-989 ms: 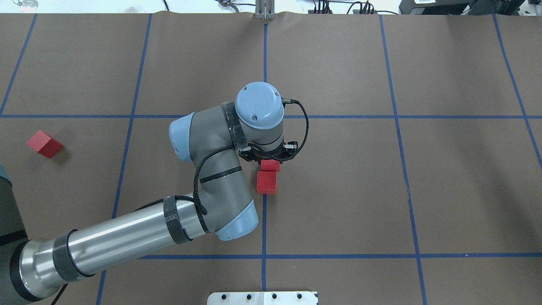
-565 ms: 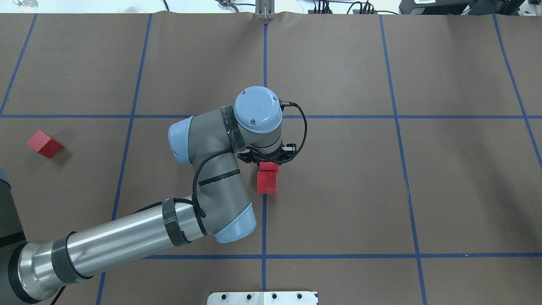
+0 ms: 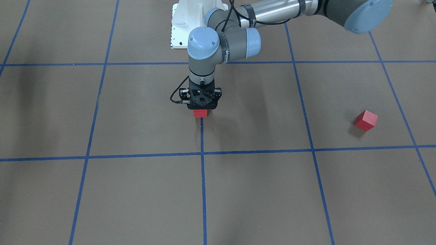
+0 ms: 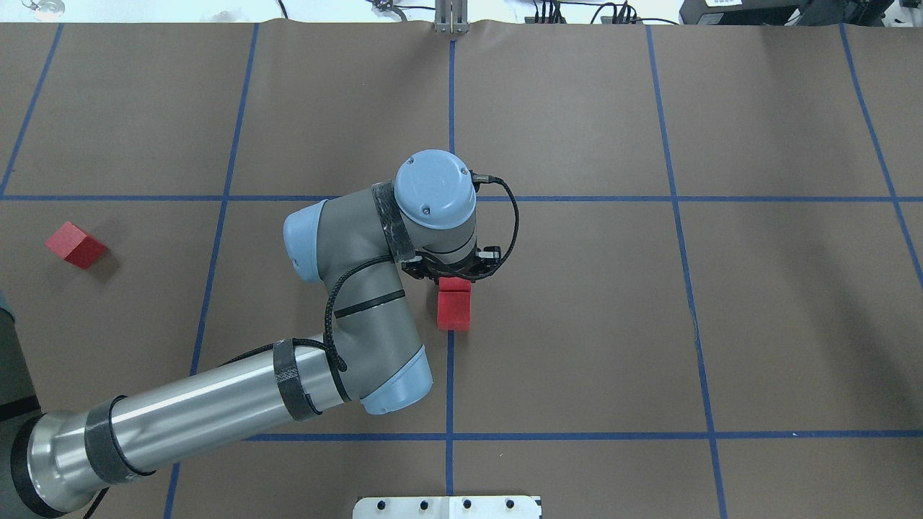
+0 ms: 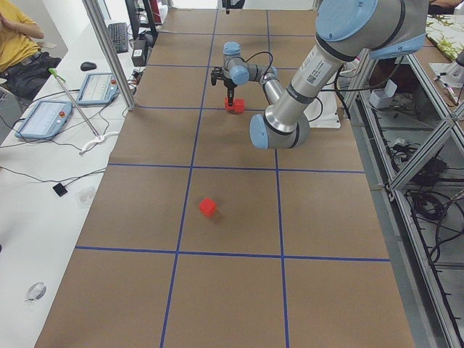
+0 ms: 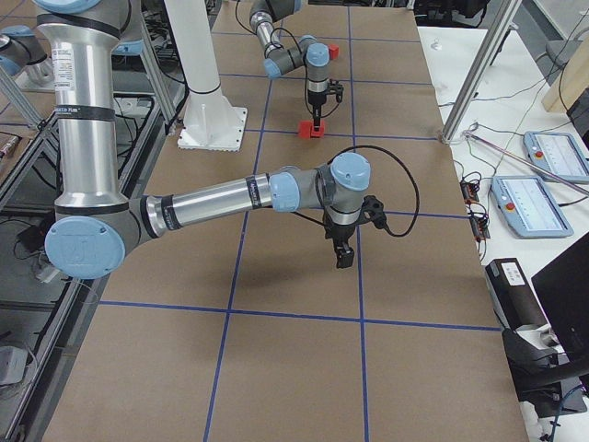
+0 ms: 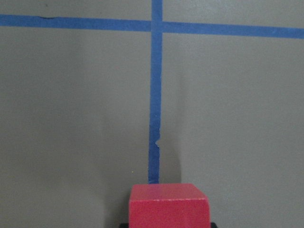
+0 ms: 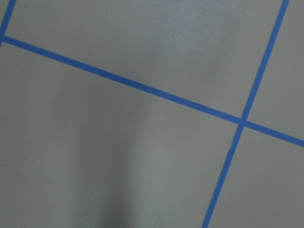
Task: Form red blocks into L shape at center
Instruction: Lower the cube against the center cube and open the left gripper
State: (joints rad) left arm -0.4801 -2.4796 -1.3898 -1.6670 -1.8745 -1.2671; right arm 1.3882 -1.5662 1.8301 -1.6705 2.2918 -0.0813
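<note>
Brown matte sheeting, marked with a grid of blue tape, is covering the table. Over its centre the left pincer is pointing straight down from its grey and pale-blue arm. Its jaws are sitting closed to one cube's width on a small, matte, bright-red cube. In the left wrist view this gripped cube is filling the bottom middle, with the middle tape line running away from it. The cube is sitting low at the sheeting; whether it is resting on it I cannot tell.

A second identical red cube is lying just beside the pincer, on the side toward the robot's base. As far as the overhead view shows, it is touching the gripped cube, and the two are making a short straight row on the middle tape line.

The third red cube is lying well apart from the pincer, out toward the robot's left, past the next tape line and turned askew to the grid.

The right pincer is showing only in the two side views. It is hanging fingers down above the sheeting beside a tape line, well apart from the left pincer and all three cubes. Whether it is open or closed I cannot tell.
</note>
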